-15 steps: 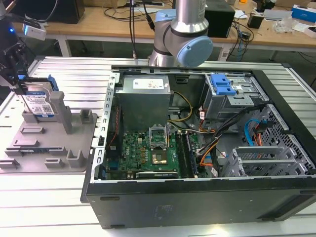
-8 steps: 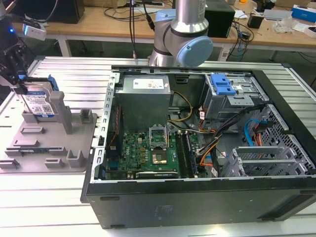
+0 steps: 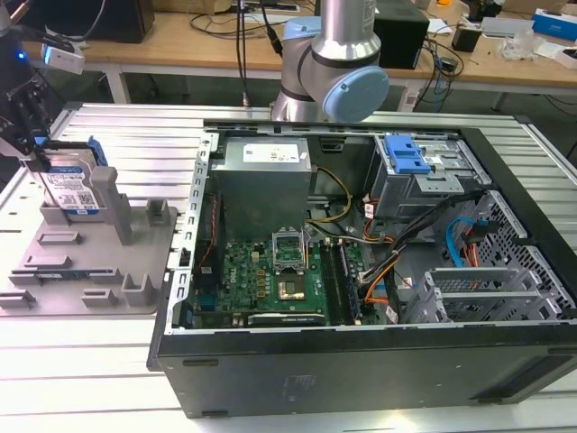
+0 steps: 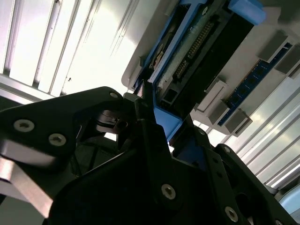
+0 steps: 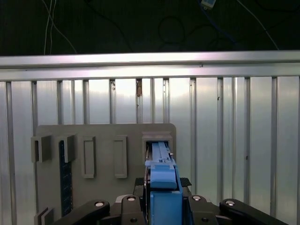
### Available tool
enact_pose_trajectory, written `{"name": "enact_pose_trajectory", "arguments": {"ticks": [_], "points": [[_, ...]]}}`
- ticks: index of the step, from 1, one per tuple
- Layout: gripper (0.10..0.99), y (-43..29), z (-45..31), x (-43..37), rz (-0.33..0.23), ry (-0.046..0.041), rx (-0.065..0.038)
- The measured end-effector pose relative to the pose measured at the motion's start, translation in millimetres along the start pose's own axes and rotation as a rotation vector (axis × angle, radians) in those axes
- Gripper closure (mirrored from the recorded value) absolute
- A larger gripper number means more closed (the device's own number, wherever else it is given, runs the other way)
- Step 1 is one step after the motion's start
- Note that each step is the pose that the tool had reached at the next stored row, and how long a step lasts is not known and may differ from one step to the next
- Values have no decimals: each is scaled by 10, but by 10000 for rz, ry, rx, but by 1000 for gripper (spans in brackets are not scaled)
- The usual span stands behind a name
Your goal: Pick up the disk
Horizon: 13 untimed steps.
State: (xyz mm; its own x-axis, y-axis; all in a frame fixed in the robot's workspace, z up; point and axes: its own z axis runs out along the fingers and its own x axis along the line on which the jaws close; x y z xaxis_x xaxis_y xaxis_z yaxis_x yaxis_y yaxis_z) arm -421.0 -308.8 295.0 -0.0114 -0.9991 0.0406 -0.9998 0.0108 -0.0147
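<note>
Silver and blue-railed, the disk (image 3: pixel 70 188) stands on edge in a slot at the back corner of the grey holder (image 3: pixel 99 271), on the exterior view's left, its label facing the camera. I am down over it: my gripper (image 5: pixel 161 202) straddles the blue rail (image 5: pixel 163 180) on its top edge, a finger (image 4: pixel 152 129) lying flat against the rail's side in the second wrist view. My fingers look drawn in around the disk, though whether they have it clamped I cannot tell. The disk sits in its slot, not lifted; I judge the upright pose is there to give me two flat faces to pinch from above. Beside the holder, on the ribbed metal table (image 3: pixel 135 135), the open computer case (image 3: pixel 361 271) lies untouched.
</note>
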Motion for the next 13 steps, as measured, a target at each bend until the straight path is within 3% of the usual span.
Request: {"name": "enact_pose_trajectory", "arguments": {"ticks": [8,13], "points": [[722,0,0,6,0,-6,2],[722,-1,-49,8,0,-10,0]]}}
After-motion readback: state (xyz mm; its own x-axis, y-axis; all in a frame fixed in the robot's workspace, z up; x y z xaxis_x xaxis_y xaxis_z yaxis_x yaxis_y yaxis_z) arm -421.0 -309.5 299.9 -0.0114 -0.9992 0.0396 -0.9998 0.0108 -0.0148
